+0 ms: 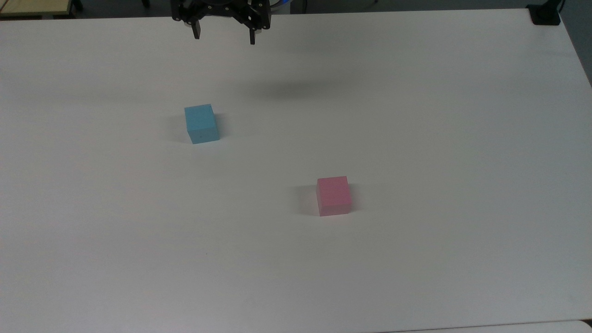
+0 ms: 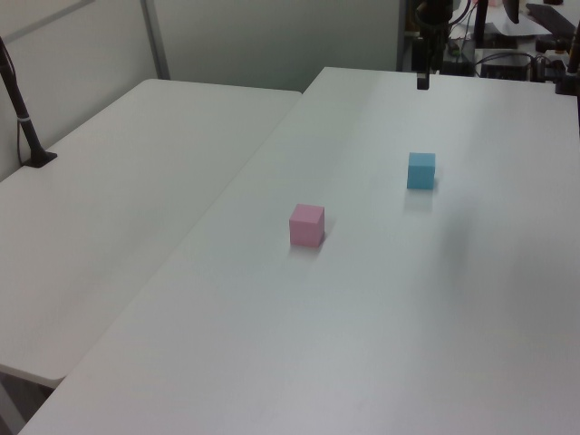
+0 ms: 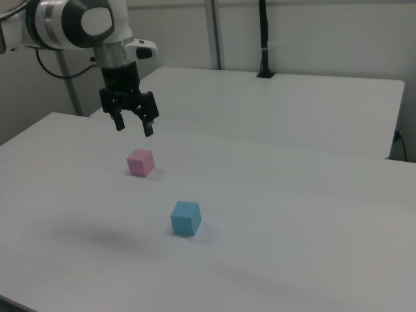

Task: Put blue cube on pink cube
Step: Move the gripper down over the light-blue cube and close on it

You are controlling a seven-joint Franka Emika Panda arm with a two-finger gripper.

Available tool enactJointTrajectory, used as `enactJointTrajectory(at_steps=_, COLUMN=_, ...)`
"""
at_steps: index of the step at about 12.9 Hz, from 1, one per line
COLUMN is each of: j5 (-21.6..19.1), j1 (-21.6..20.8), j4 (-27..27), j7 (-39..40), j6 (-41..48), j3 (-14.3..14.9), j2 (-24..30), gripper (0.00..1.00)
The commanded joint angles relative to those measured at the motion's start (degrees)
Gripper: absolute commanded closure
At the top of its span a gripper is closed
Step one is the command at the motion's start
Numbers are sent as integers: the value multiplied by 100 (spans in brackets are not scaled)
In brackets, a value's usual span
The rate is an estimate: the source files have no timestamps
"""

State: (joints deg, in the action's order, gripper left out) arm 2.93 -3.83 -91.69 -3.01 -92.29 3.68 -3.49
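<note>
Top view first: the blue cube (image 1: 201,123) sits left of centre on the white worktop (image 1: 416,115), a matte light-blue block with plain faces and a tiny dark speck on the side facing the camera. Lower and to the right of it, well apart, the pink cube (image 1: 333,195) rests flat, the same size, matte pink, plain all round, with a soft shadow at its left. Up at the top edge hangs the black end effector (image 1: 224,37), fingers spread wide with nothing between them, high above the worktop, its blurred shadow lying on the surface right of the blue cube.

Over in the right view, the end effector (image 3: 133,125) hovers in the upper left of the frame, fingers apart and pointing down, above and just left of the pink cube (image 3: 140,162). The blue cube (image 3: 186,218) stands near centre frame, its edges crisp.
</note>
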Motion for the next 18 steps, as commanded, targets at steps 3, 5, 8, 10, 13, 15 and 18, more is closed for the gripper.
enactJointTrajectory(at_steps=3, j5=-47, j1=242, j4=-156, j7=389, j6=-307, j3=36, j2=-64, gripper=0)
enactJointTrajectory(at_steps=5, j5=-47, j1=242, j4=-164, j7=389, j6=-316, j3=36, j2=-64, gripper=0)
enactJointTrajectory(at_steps=8, j5=-56, j1=242, j4=-156, j7=538, j6=-316, j3=36, j2=-64, gripper=0)
enactJointTrajectory(at_steps=10, j5=-56, j1=216, j4=-173, j7=547, j6=-316, j3=36, j2=-73, gripper=0)
enactJointTrajectory(at_steps=13, j5=-47, j1=207, j4=-173, j7=565, j6=-325, j3=36, j2=-108, gripper=0)
enactJointTrajectory(at_steps=15, j5=-12, j1=128, j4=-173, j7=565, j6=-325, j3=36, j2=-169, gripper=0)
enactJointTrajectory(at_steps=18, j5=49, j1=189, j4=-313, j7=1082, j6=-369, j3=106, j2=-310, gripper=0)
